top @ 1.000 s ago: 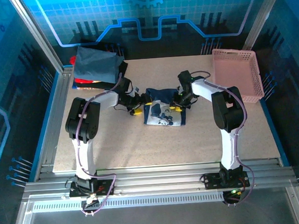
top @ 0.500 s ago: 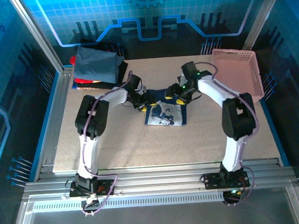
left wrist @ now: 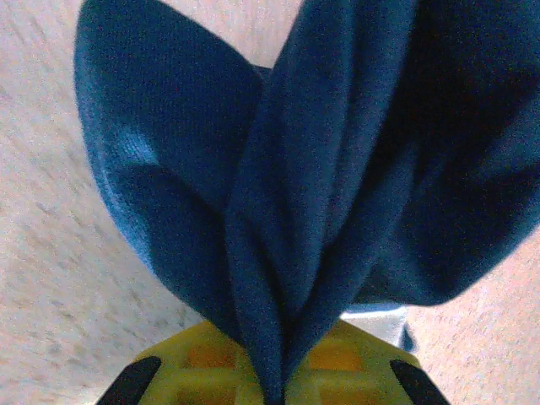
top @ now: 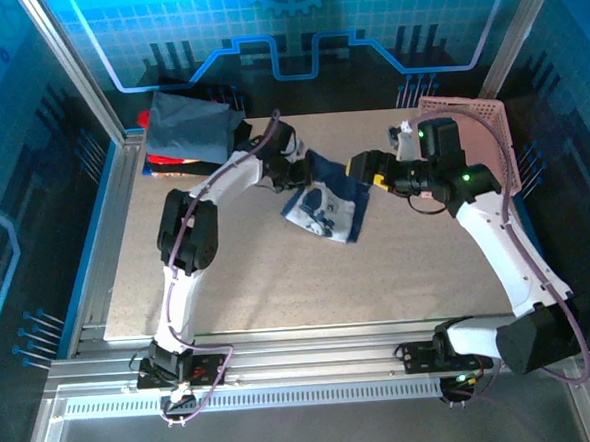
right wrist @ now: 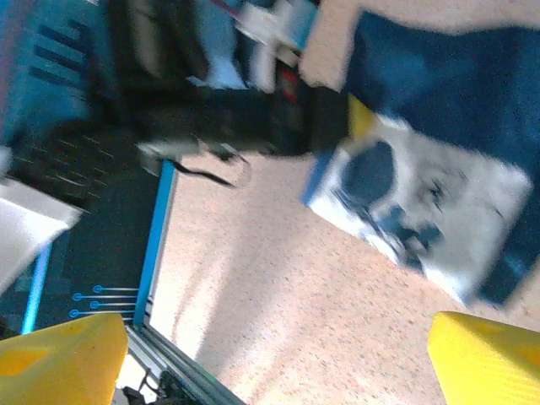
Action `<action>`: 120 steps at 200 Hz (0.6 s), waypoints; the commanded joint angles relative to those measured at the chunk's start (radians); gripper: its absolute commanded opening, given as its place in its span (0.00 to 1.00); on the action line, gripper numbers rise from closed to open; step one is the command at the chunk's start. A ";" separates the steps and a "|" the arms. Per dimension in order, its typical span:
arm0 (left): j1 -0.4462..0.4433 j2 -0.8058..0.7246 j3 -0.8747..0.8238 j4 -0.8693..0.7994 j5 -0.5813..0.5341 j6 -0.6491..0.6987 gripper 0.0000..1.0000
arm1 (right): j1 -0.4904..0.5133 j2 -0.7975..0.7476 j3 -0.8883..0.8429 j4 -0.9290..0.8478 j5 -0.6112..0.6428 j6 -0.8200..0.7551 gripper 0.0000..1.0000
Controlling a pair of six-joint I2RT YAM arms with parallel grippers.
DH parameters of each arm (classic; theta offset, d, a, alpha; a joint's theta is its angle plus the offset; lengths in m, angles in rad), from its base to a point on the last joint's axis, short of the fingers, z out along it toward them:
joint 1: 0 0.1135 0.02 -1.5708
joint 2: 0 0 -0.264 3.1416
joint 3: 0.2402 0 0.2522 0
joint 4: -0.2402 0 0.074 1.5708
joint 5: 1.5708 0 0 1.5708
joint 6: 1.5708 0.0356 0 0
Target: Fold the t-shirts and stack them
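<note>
The dark navy t-shirt (top: 326, 207) with the white print is laid near the middle of the table (top: 279, 282), a bit toward the far edge. The middle of its left side is pinched tight in the left gripper (top: 305, 165). The right gripper (top: 357, 167) is held just right of it, jaws wide apart. The folded t-shirts (top: 187, 127) are piled at the far left corner. The pink basket (top: 490, 129) is set at the far right corner.

Robot lab, aluminium frame (top: 314, 368) (blue panels (top: 382, 10))
</note>
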 commanded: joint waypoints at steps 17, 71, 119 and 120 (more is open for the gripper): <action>0.103 -0.007 0.216 -0.127 -0.033 0.267 0.00 | -0.035 -0.031 -0.023 0.025 -0.029 -0.002 0.94; 0.209 0.126 0.537 -0.208 0.046 0.400 0.00 | -0.035 -0.013 -0.024 0.050 -0.023 0.005 0.94; 0.279 0.156 0.675 -0.180 0.144 0.397 0.00 | -0.030 0.045 0.012 0.040 -0.020 0.012 0.95; 0.281 0.156 0.676 -0.180 0.146 0.396 0.00 | -0.028 0.046 0.013 0.040 -0.020 0.012 0.95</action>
